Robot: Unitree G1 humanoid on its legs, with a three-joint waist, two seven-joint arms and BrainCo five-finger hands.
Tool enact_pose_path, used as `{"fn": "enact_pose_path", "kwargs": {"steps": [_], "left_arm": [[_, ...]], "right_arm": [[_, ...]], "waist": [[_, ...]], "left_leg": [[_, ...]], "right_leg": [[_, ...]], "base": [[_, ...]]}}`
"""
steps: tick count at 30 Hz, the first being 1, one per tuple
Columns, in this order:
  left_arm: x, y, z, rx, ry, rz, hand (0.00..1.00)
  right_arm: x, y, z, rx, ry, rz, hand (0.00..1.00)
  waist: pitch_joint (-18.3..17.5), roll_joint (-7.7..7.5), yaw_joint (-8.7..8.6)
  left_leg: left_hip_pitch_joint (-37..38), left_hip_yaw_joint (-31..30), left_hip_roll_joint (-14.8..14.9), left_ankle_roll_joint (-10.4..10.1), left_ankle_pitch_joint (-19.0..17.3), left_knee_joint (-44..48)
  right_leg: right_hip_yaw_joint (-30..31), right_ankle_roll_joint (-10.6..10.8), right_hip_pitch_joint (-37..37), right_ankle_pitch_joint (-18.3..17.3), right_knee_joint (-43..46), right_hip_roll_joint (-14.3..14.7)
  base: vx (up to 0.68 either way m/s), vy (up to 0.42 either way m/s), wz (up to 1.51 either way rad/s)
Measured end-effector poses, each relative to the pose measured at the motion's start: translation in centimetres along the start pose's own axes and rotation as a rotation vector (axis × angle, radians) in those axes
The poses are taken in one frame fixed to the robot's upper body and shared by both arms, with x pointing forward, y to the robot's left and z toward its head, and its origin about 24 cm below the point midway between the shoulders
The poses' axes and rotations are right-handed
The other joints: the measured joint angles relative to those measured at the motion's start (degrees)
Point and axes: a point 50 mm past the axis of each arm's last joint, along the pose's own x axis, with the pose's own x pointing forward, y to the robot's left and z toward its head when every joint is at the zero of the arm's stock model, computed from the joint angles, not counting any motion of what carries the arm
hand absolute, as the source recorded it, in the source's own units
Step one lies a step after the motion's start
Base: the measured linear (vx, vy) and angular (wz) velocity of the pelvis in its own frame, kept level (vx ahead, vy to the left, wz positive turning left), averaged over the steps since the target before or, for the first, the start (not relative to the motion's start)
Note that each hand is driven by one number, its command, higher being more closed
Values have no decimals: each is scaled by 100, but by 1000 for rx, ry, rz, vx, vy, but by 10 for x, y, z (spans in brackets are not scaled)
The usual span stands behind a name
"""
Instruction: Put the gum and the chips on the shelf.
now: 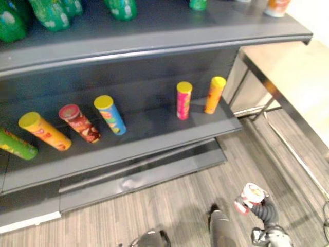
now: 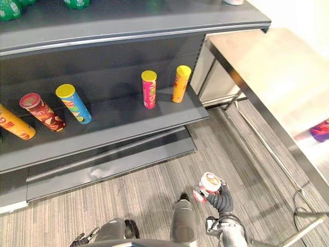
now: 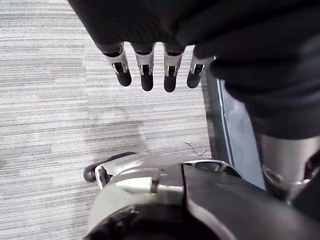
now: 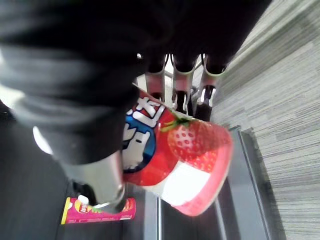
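Your shelf [image 1: 149, 131] carries chip cans on its lower board: a pink can [image 1: 183, 100] and an orange can [image 1: 214, 94] upright, others upright too. Whether the task's chips are among them cannot be told. The gum, judged to be the strawberry-printed tub [image 4: 175, 155], is not yet shelved. Your right hand [image 2: 223, 200] clasps it low over the floor, well apart from the shelf. Your left hand [image 3: 145, 70] hangs slack and empty. A purple item [image 2: 321, 129] on the steel table [image 2: 267, 67] is cut off, unidentifiable.
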Motion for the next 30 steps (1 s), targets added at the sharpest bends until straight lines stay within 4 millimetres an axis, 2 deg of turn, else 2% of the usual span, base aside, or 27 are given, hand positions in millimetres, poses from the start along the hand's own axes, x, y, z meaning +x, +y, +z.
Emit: {"fn": "enact_pose_path", "kwargs": {"steps": [2,4,6,9,11,12,14,15,16,17,19,20,22,24,25,27,28,30], "left_arm": [[1,-8,3,-12,-9,-20,0],[1,-8,4,-25,-8,-19,0],[1,-7,3,-38,-4,-12,0],[-1,-6,-2,-67,10,-6,0],[-3,-3,-9,-89,28,-2,0],[-3,-2,-11,-93,32,1,0],[-4,1,-15,-98,49,5,0],[-4,2,-16,-99,53,7,0],[-4,4,-16,-102,53,11,0],[-4,4,-15,-103,52,11,0],[-3,5,-15,-109,49,10,0],[-3,5,-14,-110,47,8,0],[-3,6,-14,-115,46,3,0],[-3,6,-14,-113,47,-2,0],[-3,6,-14,-105,46,-5,0],[-3,7,-14,-88,45,-6,0],[-3,8,-15,-82,47,-11,0],[-4,9,-16,-80,49,-13,0]], "right_arm": [[5,-1,9,3,-45,-7,100],[13,-6,19,2,-95,-30,100],[17,-15,28,-6,-137,-69,100],[22,-41,42,-29,-201,-194,100],[17,-65,51,-55,-236,-316,100],[16,-71,54,-62,-248,-345,100],[6,-104,79,-109,-353,-523,100],[4,-111,86,-122,-385,-564,100],[0,-125,104,-149,-466,-642,100],[-1,-130,113,-160,-508,-672,100],[-5,-148,149,-195,-683,-770,100],[-6,-152,158,-197,-728,-785,100],[-6,-157,192,-211,-896,-787,100],[-4,-156,213,-226,-991,-748,100],[1,-152,227,-243,-1043,-701,100],[10,-145,240,-243,-1087,-615,100],[20,-137,252,-269,-1109,-535,100],[31,-129,263,-291,-1124,-453,100]], "waist": [[33,128,11],[57,105,30],[40,93,25],[-10,81,27],[-165,38,23],[-199,21,16],[-392,-23,10],[-454,-43,11],[-558,-77,13],[-590,-98,13],[-711,-140,7],[-736,-153,6],[-797,-180,12],[-912,-200,22],[-931,-208,26],[-949,-222,33],[-1010,-231,48],[-1040,-242,55]], "left_leg": [[-41,-292,97,-151,89,-111],[100,-511,137,-313,331,-517],[243,-608,134,-376,500,-841],[397,-648,187,-452,724,-1332],[497,-627,218,-518,857,-1644],[540,-621,215,-528,883,-1712],[761,-585,207,-567,978,-2024],[801,-559,200,-566,1000,-2082],[855,-522,181,-564,1041,-2182],[901,-503,166,-572,1072,-2250],[1013,-486,118,-567,1147,-2451],[1017,-487,103,-556,1156,-2472],[1099,-493,57,-539,1185,-2570],[1116,-513,11,-526,1244,-2665],[1147,-526,0,-522,1267,-2701],[1218,-528,-11,-522,1293,-2764],[1220,-551,-19,-519,1320,-2802],[1226,-602,-34,-513,1378,-2879]], "right_leg": [[-273,-74,87,-74,-58,93],[-473,-178,217,-138,-84,165],[-526,-182,395,-138,-277,199],[-581,-282,656,-55,-772,322],[-593,-348,746,68,-1070,420],[-595,-359,779,86,-1121,431],[-593,-380,947,129,-1330,461],[-584,-379,955,131,-1356,463],[-572,-377,960,133,-1387,459],[-564,-379,977,143,-1412,456],[-538,-386,1059,237,-1568,458],[-539,-379,1065,244,-1586,452],[-535,-358,1156,284,-1673,417],[-550,-355,1156,286,-1687,379],[-557,-345,1179,292,-1687,367],[-557,-345,1231,292,-1690,364],[-564,-345,1232,292,-1692,362],[-589,-345,1232,293,-1693,352]], "base": [[151,-177,60],[108,-194,48],[72,-143,36],[64,-112,9],[88,-53,-6],[105,-35,-5],[95,-20,-4],[104,-8,-6],[64,-1,-8],[93,6,-5],[56,14,-3],[0,0,0],[10,24,5],[13,21,9],[17,15,9],[-11,6,4],[-30,-4,7],[-24,-12,11]]}}
